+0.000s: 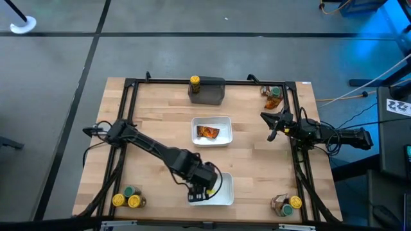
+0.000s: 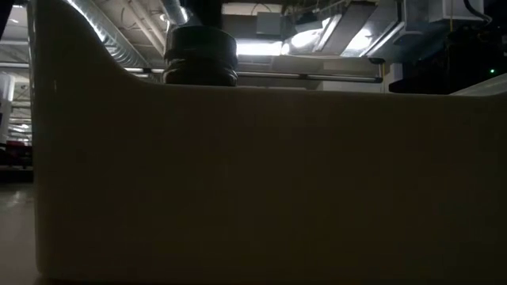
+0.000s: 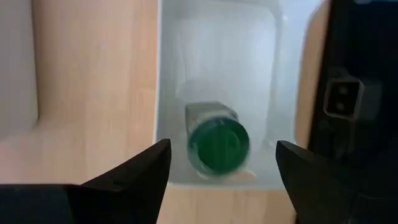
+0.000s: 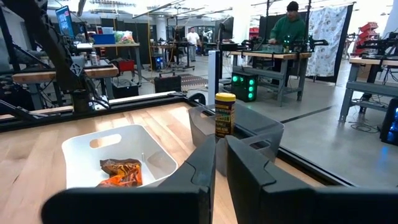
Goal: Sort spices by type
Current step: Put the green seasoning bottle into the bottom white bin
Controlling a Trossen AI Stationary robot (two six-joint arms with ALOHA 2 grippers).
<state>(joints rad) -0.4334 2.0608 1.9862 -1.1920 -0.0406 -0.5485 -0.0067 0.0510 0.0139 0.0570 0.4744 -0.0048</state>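
Note:
My left gripper [image 1: 200, 190] hangs open over the near white tray [image 1: 226, 192]. In the left wrist view a green-lidded jar [image 3: 217, 144] sits inside that tray [image 3: 166, 93], its lid toward the gripper [image 3: 221, 168]. The fingers stand on either side of the jar, apart from it. My right gripper [image 1: 271, 126] is shut and empty at the table's right, level with the middle tray [image 1: 226, 122], which holds an orange-brown sachet [image 1: 207, 132]. A yellow-lidded jar [image 1: 194, 81] stands in the dark grey bin [image 1: 210, 94].
Yellow-lidded jars and a green-lidded one [image 1: 128, 199] stand at the near left corner. A green-lidded jar and a yellow-lidded jar [image 1: 287, 204] are at the near right, and a green-lidded jar with a sachet [image 1: 273, 97] at the far right. The near tray's wall [image 2: 238, 174] fills the low view.

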